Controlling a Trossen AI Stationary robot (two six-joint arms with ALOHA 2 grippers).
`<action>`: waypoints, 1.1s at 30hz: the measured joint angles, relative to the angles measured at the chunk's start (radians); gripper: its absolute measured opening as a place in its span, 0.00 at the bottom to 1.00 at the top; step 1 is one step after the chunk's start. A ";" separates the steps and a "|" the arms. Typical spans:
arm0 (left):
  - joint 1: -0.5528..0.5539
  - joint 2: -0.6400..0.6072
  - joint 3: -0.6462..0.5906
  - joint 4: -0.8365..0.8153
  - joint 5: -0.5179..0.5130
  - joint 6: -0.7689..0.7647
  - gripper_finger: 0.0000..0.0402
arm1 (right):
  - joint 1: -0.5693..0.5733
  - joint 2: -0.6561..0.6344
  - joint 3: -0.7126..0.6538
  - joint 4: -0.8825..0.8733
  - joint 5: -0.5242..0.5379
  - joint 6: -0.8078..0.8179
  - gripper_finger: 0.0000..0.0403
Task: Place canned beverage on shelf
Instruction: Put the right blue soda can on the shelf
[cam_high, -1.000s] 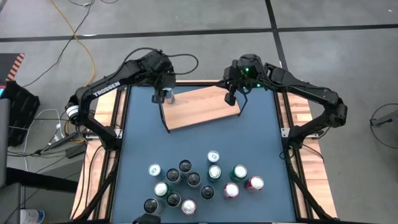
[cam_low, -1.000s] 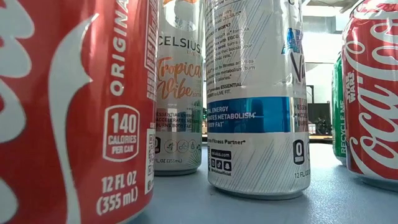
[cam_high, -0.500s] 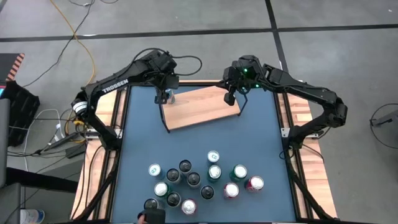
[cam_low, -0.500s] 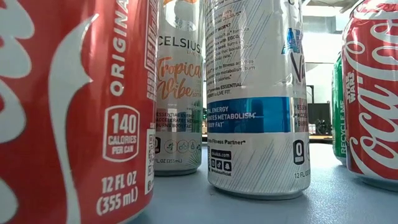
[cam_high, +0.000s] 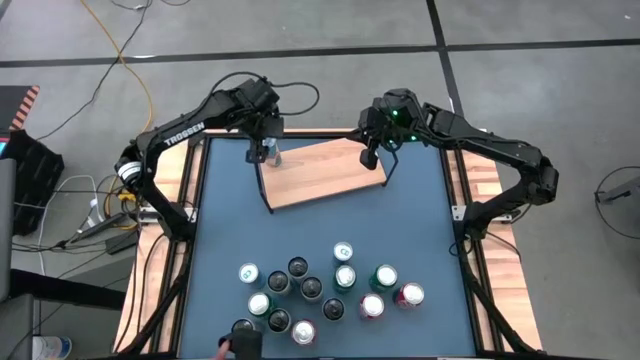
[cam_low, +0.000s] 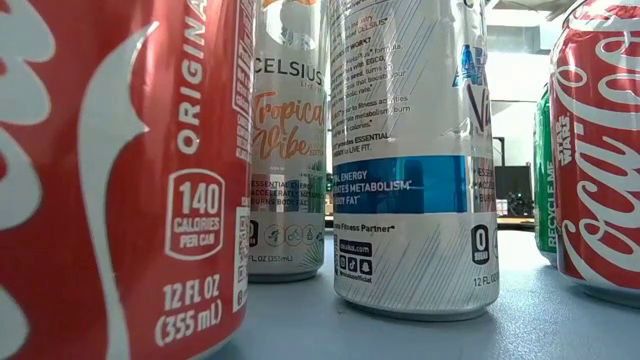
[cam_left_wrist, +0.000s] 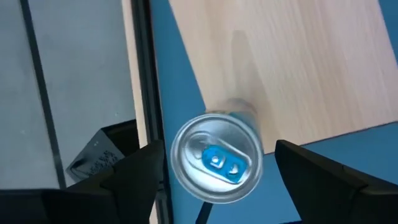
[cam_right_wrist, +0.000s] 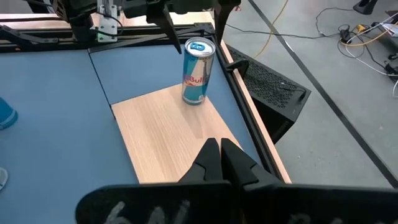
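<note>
Progress: 1 slim silver-and-blue beverage can (cam_right_wrist: 198, 72) stands upright on the light-wood rectangular shelf board in its thin black wire frame (cam_high: 325, 172), at the board's far corner on the left arm's side. In the left wrist view the can's silver lid with blue tab (cam_left_wrist: 216, 157) sits between the left gripper (cam_left_wrist: 217, 171) fingers, which stand apart on either side of it with a gap showing; the release appears made, though the gripper hangs directly above the can. The right gripper (cam_right_wrist: 220, 163) has its fingers pressed together and holds nothing; it hovers over the opposite far corner of the shelf, waiting.

Remaining stock: a cluster of about 12 upright cans (cam_high: 322, 291), mixed silver, dark, green and red tops, stands on the blue tabletop (cam_high: 225, 220) well apart from the shelf, toward the near edge. The low view shows only these, among them a red cola can (cam_low: 110, 180) and a tall white energy-drink can (cam_low: 412, 160).

Judgement: 1 placement looks complete; most of the shelf surface is bare, so the bulk of the task is judged to lie ahead, beginning with the left arm's withdrawal upward from the placed can.
</note>
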 joint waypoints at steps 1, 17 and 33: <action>-0.001 0.006 0.000 0.000 0.000 0.005 0.73 | -0.002 0.000 0.000 0.003 0.000 0.000 0.00; -0.014 0.049 -0.001 -0.023 -0.029 0.102 0.70 | -0.004 0.000 0.000 0.004 -0.001 0.003 0.00; -0.015 0.049 -0.001 -0.020 -0.018 0.219 0.62 | -0.004 0.000 0.000 0.004 -0.001 0.002 0.00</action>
